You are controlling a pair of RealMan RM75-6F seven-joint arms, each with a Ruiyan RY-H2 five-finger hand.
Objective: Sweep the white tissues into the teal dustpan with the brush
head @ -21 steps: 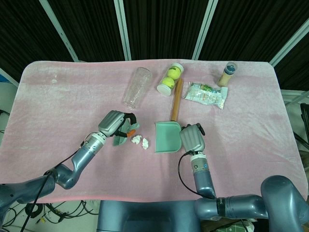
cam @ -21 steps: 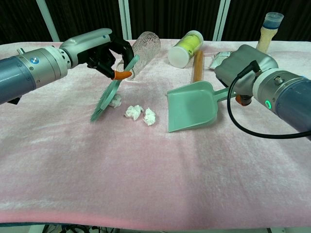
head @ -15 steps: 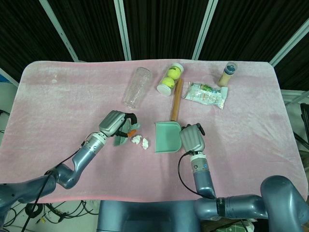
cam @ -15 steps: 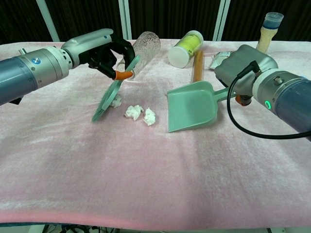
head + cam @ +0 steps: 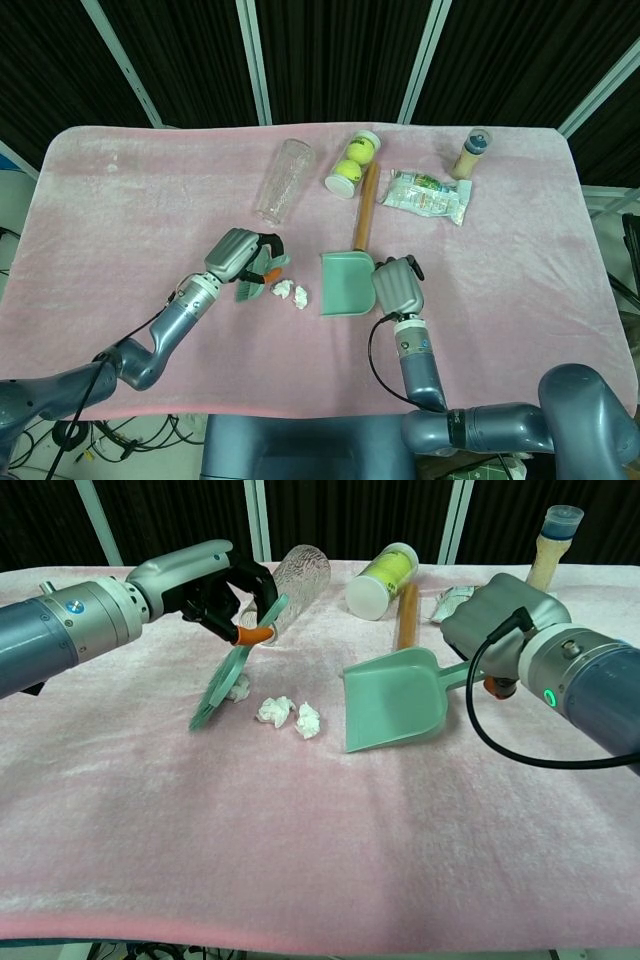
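Note:
My left hand (image 5: pixel 236 255) (image 5: pixel 205 580) grips the teal brush (image 5: pixel 229 677) by its handle, bristles down on the cloth. One white tissue (image 5: pixel 238 688) lies right against the bristles. Two more tissues (image 5: pixel 274 710) (image 5: pixel 308 720) lie just to the brush's right, also seen from the head as tissues (image 5: pixel 283 289) (image 5: pixel 301 297). The teal dustpan (image 5: pixel 345 284) (image 5: pixel 393 699) sits beyond them, mouth towards the tissues. My right hand (image 5: pixel 395 286) (image 5: pixel 505 620) holds the dustpan's handle.
A clear tumbler (image 5: pixel 281 180) lies on its side behind the brush. A tube of tennis balls (image 5: pixel 353 162), a wooden rod (image 5: pixel 365 208), a snack packet (image 5: pixel 428 195) and a small bottle (image 5: pixel 470 153) lie at the back. Pink cloth (image 5: pixel 120 220) covers the table.
The brush has shifted very slightly right towards the tissues. The right hand and dustpan have not moved.

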